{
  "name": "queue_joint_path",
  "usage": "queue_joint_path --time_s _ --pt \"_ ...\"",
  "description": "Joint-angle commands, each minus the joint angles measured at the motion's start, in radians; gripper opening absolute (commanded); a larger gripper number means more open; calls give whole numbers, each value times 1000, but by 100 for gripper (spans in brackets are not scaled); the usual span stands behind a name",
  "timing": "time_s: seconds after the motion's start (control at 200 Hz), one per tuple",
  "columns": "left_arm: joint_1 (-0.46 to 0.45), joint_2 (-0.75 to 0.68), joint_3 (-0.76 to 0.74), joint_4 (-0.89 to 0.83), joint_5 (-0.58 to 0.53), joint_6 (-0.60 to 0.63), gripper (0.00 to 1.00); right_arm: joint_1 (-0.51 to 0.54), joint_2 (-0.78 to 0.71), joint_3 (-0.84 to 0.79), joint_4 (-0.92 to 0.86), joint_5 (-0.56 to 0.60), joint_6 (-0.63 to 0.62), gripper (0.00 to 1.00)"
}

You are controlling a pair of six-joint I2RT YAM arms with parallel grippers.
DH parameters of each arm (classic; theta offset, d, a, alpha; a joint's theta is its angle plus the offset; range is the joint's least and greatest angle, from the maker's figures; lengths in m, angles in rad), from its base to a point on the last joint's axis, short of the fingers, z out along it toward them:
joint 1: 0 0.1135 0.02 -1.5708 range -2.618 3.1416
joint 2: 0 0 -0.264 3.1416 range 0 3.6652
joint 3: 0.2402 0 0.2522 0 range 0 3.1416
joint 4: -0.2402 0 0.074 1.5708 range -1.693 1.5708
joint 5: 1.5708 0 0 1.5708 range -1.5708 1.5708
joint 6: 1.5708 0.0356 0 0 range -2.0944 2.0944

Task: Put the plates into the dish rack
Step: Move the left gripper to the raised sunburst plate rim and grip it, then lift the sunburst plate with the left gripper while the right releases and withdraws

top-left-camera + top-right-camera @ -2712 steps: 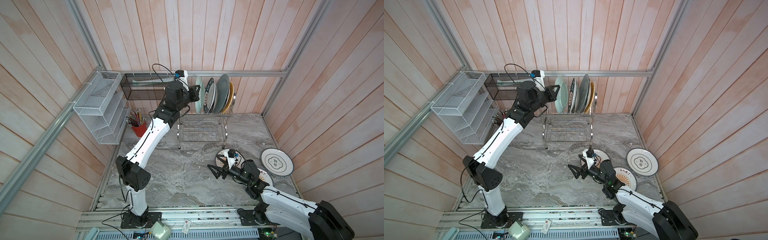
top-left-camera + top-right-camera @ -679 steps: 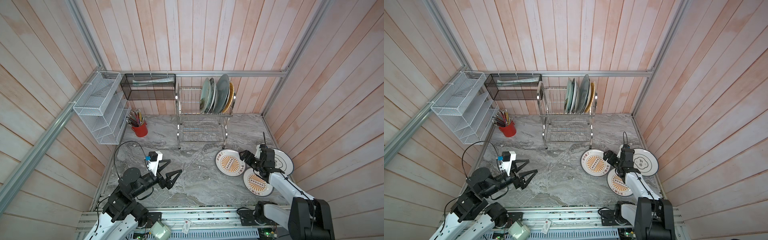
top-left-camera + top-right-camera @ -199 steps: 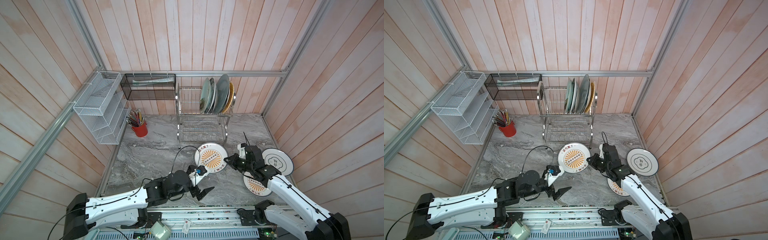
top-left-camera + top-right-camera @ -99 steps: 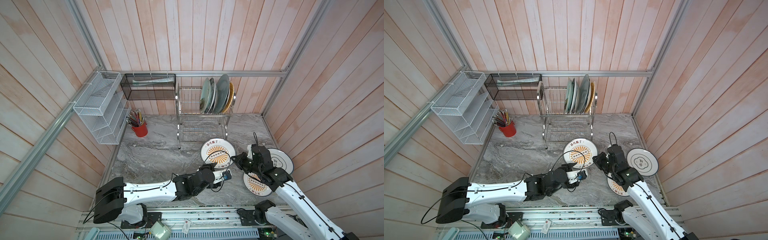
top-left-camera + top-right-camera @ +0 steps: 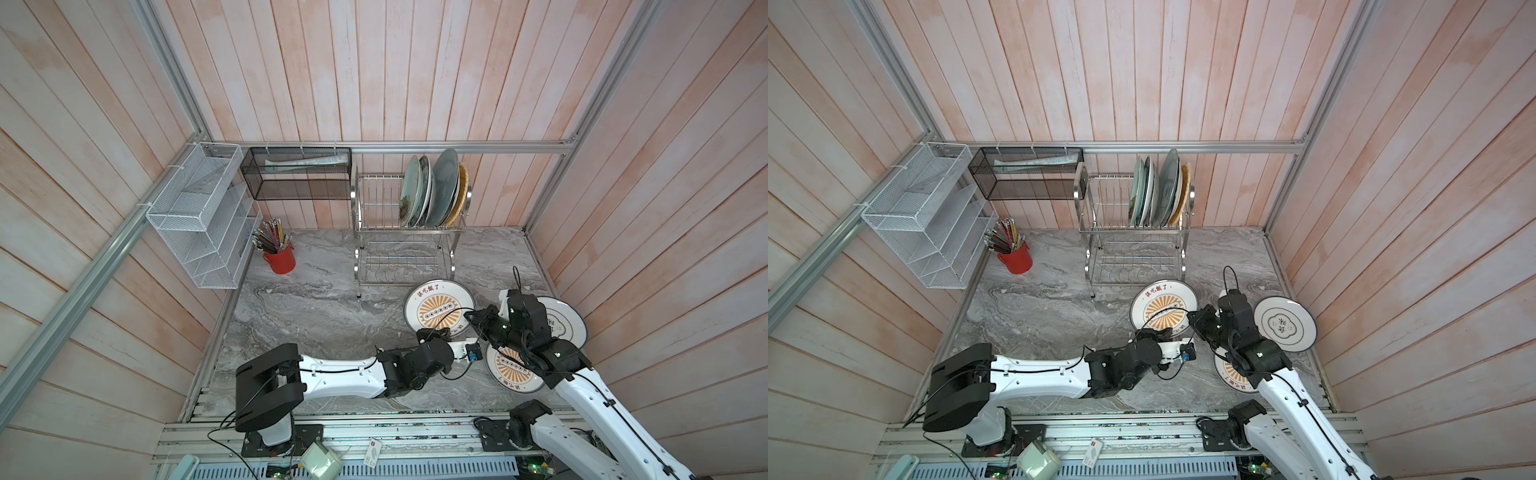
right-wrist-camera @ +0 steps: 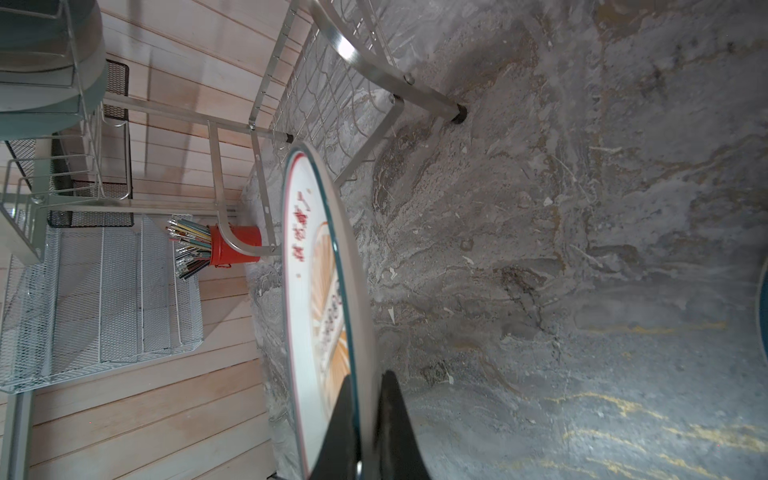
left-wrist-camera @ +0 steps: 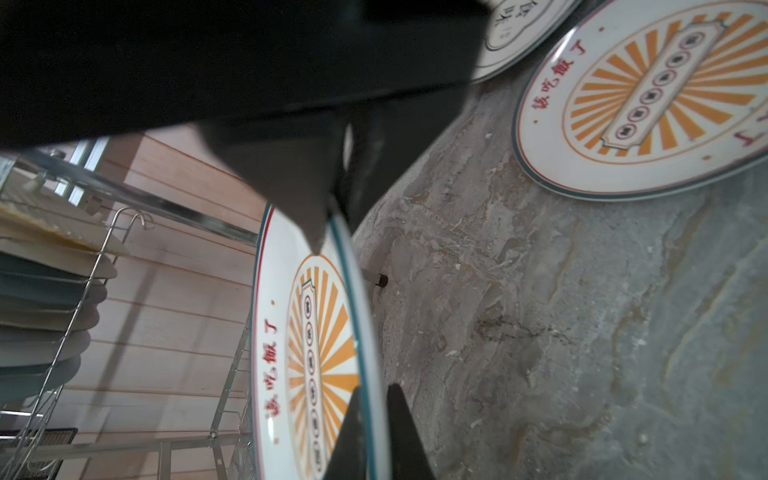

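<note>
Currently: sunburst plate (image 5: pixel 439 309), tilted, just before rack (image 5: pixel 356 216); left gripper (image 7: pixel 370 440) and right gripper (image 6: pixel 365 432) each pinch its rim. Racked plates (image 5: pixel 432 191) upright, top tier. Two flat plates (image 5: pixel 509 370) on table (image 5: pixel 311 299).

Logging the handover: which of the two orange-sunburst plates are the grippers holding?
The orange-sunburst plate nearest the dish rack: left gripper and right gripper both clamp its rim. The other sunburst plate lies flat on the table, ungripped.
</note>
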Motion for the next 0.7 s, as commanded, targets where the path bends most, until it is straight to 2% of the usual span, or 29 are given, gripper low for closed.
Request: queue_joint_path --time_s 0.0,0.08,0.255,0.35,0.385,0.48,0.615,0.695 --pt "17 -7 25 69 -122 -55 0 4 -24 6 39 -27 43 0" --pt "17 -55 -5 86 -116 -68 0 3 -28 0 75 -43 12 1" --pt "10 -231 -91 -6 65 -163 0 1 -7 -6 183 -94 -106 62" --pt "10 -326 -147 -62 169 -215 0 -10 -1 6 227 -91 -174 88" --pt "10 -352 -157 -96 187 -245 0 -32 0 11 248 -117 -194 94" --pt "10 -428 -163 -223 242 -358 0 -125 -4 29 306 -245 -252 98" --pt "10 -589 -187 -338 383 -574 0 -217 -32 26 344 -299 -322 98" --pt "10 -696 -193 -374 466 -694 0 -287 -38 -34 461 -421 -334 98"
